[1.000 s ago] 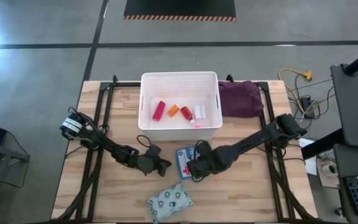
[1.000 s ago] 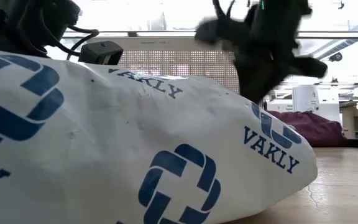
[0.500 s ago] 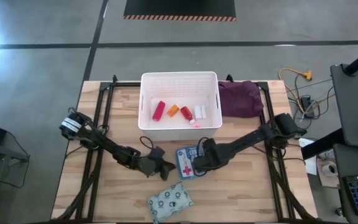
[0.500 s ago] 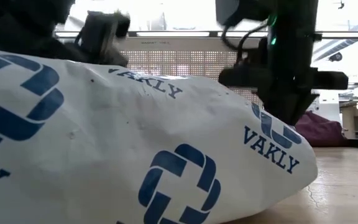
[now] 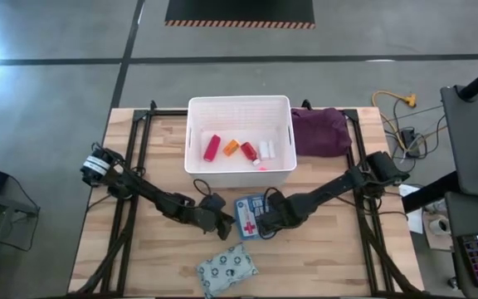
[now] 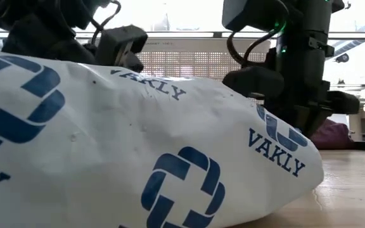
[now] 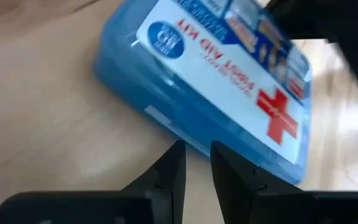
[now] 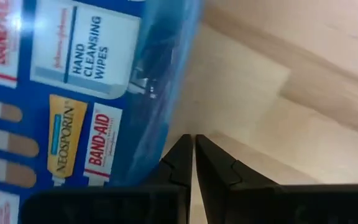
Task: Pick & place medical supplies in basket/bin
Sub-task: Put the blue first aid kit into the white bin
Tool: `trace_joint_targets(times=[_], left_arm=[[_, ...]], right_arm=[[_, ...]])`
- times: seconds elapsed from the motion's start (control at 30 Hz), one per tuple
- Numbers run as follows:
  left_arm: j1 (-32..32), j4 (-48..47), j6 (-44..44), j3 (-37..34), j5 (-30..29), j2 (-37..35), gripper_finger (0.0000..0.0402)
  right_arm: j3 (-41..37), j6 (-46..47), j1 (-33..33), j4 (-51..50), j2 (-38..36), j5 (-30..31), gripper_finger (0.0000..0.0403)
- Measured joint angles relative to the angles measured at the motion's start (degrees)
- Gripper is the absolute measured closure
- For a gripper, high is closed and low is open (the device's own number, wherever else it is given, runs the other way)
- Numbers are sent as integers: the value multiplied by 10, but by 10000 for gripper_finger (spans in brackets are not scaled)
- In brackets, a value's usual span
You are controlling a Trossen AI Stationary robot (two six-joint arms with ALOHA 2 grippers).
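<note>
First-aid box (image 5: 251,216) lies flat on the desk (image 5: 330,257), label up, just in front of the basket (image 5: 241,108), between the two pincers. Its long axis runs roughly front-to-back on the desk, slightly tilted; the red cross sits toward the near end in the high view

Left pincer (image 5: 225,224) is low at the box's left side, tips at the box edge. In the left wrist view its fingers (image 7: 171,168) stand with a narrow gap, nothing between them, pointing at the box's (image 7: 216,87) blue side wall; not grasping

Right pincer (image 5: 265,223) is low at the box's right side. In the right wrist view its fingers (image 8: 182,158) are clenched together, empty, tips right at the box's (image 8: 73,81) edge; contact can't be told

Grey pouch (image 5: 226,270) lies on the desk nearer the front edge, apart from the box, long axis slanted left-right. In the low view it fills most of the frame, white with blue logos (image 6: 170,164), hiding the box

Inside the basket: pink block (image 5: 212,147) pointing front-to-back, orange vial (image 5: 231,148), red tube (image 5: 248,150), white bottles (image 5: 266,150), all in a row along the floor

Purple cloth (image 5: 320,131) lies just right of the basket
</note>
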Motion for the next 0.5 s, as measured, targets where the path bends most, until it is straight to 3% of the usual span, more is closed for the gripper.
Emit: trace_joint_targets(times=[0.5], left_arm=[[-1, -21, -17, -14, 4, -1, 344]], right_arm=[[55, -55, 0, 3, -13, 35, 390]])
